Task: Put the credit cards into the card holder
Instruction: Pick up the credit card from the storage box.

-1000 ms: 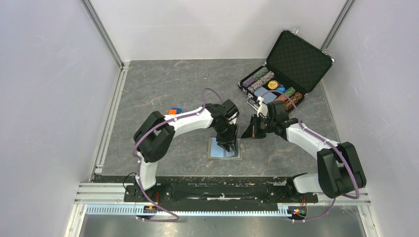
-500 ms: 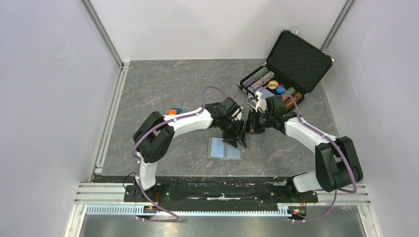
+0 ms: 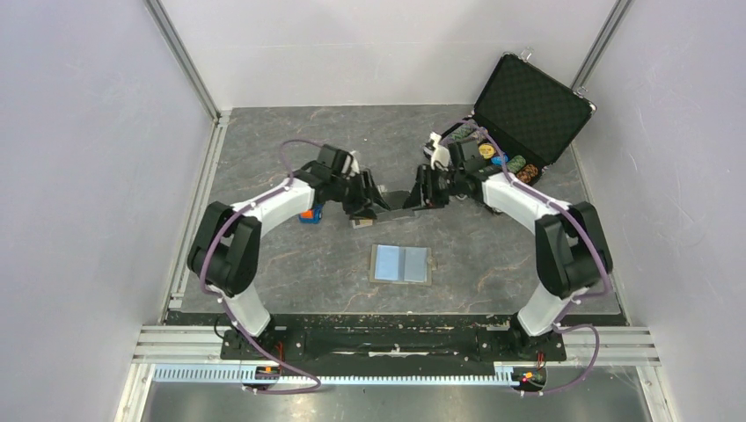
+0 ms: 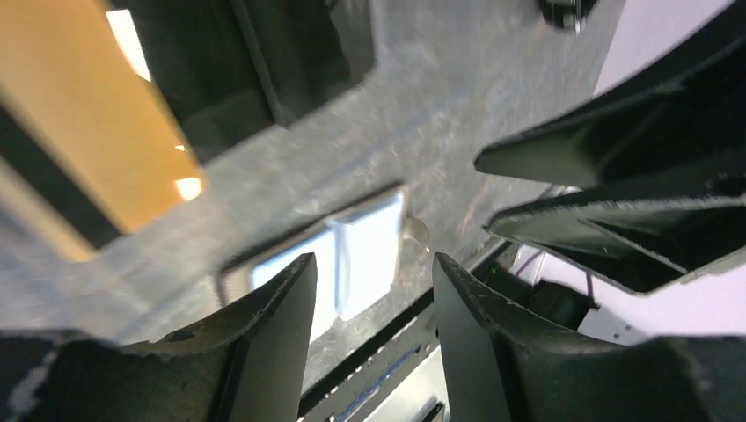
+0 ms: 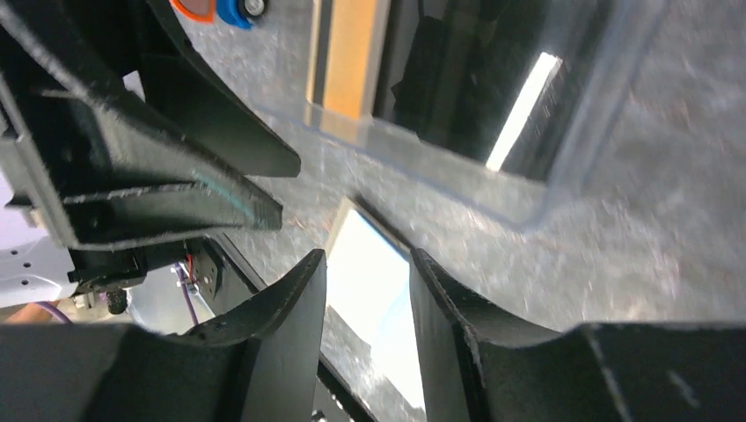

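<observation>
Position of the card holder (image 3: 400, 263): unfolded flat on the grey marbled surface (image 3: 290, 264), lower centre of the top view, pale blue-grey inside facing up, clear of both arms. Position of the credit cards: one orange-tan card (image 4: 79, 114) and black cards (image 4: 290, 53), lying inside a clear tray (image 5: 440, 167), none in the card holder. Position of the clear tray: centre of the top view, above the card holder in frame and apart from it, at the meeting point of the two arms. State of the left end effector (image 3: 380, 207): reaching in from the left of the frame, tip at the tray; jaws partly open in the left wrist view, fingers (image 4: 264, 343) along the bottom edge with a plain gap, nothing gripped, card holder visible through the gap. State of the right end effector (image 3: 415, 199): reaching in from the right of the frame, tip facing the left one, close to it, contact between the two not discernible; jaws partly open in the right wrist view, fingers (image 5: 273, 343) set with a narrower gap, nothing held. Contact between either end effector and the tray: not determinable. Also present: an open black chip case (image 3: 528, 110) at upper right of the top view, chips in rows in its lower half; a small orange-and-blue object (image 3: 308, 214) left of centre, just beside the left arm.
</observation>
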